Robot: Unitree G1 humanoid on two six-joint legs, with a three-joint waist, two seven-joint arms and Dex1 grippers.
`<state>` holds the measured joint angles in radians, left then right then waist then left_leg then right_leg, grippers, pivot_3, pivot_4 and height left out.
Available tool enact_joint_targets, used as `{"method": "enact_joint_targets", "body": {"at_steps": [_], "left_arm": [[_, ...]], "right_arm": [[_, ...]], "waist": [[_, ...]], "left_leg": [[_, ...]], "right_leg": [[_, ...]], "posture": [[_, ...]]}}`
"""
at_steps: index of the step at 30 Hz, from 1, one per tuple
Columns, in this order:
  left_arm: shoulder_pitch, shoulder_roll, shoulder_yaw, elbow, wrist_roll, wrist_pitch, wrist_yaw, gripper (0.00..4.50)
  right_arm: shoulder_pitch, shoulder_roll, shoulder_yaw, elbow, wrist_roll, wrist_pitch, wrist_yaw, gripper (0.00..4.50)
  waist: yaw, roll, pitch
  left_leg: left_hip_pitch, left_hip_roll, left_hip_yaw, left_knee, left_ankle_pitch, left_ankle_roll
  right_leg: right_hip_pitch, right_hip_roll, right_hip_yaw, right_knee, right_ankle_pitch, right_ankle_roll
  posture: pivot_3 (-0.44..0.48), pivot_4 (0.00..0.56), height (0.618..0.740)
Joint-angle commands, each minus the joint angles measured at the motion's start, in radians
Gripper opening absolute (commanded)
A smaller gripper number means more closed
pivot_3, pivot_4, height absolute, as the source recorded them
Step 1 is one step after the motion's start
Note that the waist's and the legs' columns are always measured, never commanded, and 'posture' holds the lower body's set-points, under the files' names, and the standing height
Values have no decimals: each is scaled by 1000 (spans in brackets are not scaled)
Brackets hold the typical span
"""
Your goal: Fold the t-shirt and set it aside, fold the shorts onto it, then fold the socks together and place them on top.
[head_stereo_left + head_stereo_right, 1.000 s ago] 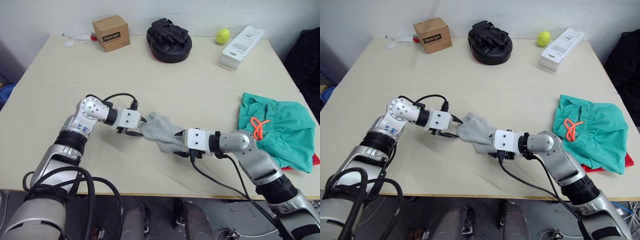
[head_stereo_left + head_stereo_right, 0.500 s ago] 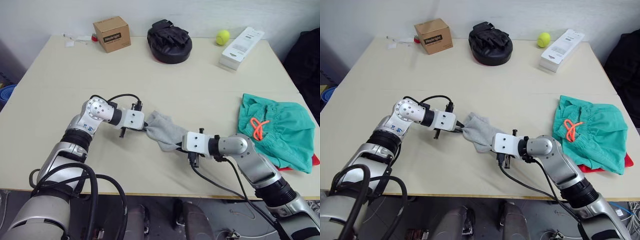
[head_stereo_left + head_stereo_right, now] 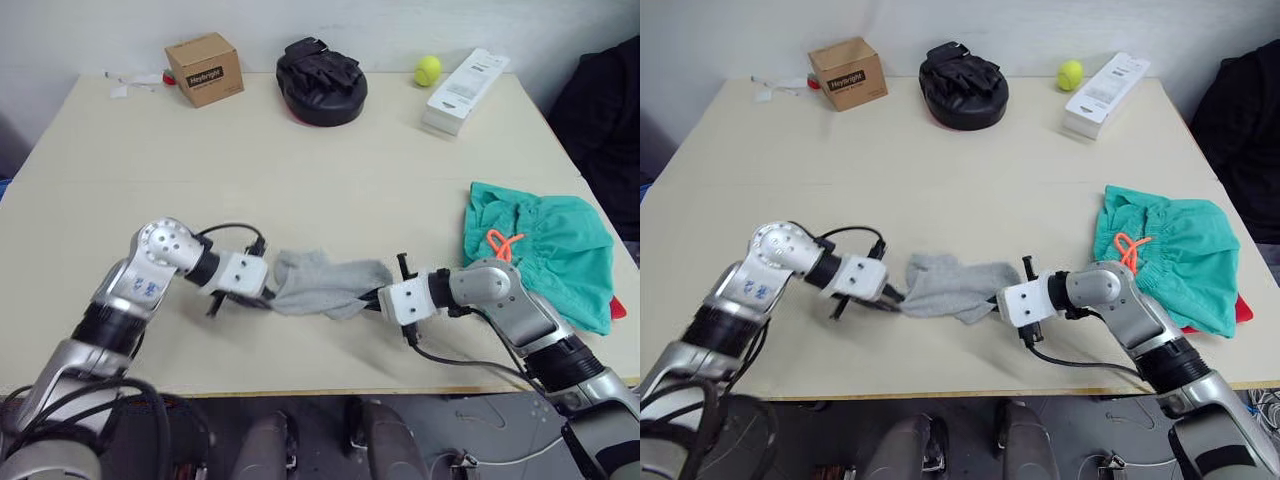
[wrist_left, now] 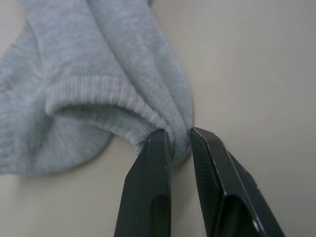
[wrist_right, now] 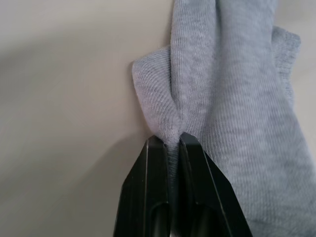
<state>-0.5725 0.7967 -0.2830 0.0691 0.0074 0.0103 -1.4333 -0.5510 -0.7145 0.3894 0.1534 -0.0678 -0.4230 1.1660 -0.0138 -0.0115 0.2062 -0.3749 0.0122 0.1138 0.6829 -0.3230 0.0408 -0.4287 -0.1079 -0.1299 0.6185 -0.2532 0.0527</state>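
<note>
The shorts lie bunched at the right edge of the desk, on top of the t-shirt, of which only a red sliver peeks out at the near right, so the first two garments look dealt with, though the shorts are more heaped than neatly folded. The socks are in hand now: they lie near the front middle of the desk, stretched between the two arms. The left gripper has its fingers pinched on the cuff end, and the right gripper is pinched on the other end. Left to do, by my reading: fold the socks together and carry them right onto the pile
</note>
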Motion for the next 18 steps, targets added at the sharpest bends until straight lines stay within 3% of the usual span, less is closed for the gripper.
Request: {"method": "enact_joint_targets", "body": {"at_steps": [1, 8, 18], "left_arm": [[65, 32, 41, -150, -28, 106, 37, 747], [100, 1, 85, -210, -8, 170, 200, 747], [9, -42, 60, -134, -8, 150, 238, 747]], "right_arm": [[-34, 1, 0, 84, 38, -135, 59, 38], [-101, 32, -5, 229, 83, -210, 140, 38], [-47, 18, -24, 138, 130, -95, 174, 38]], "waist": [[6, 0, 0], [13, 0, 0], [12, 0, 0]], "left_leg": [[0, 0, 0, 0, 0, 0], [1, 0, 0, 1, 0, 0], [1, 0, 0, 1, 0, 0]], "right_leg": [[0, 0, 0, 0, 0, 0], [1, -1, 1, 1, 0, 0], [0, -1, 1, 1, 0, 0]], "posture": [[0, 150, 740], [0, 150, 740], [0, 150, 740]]}}
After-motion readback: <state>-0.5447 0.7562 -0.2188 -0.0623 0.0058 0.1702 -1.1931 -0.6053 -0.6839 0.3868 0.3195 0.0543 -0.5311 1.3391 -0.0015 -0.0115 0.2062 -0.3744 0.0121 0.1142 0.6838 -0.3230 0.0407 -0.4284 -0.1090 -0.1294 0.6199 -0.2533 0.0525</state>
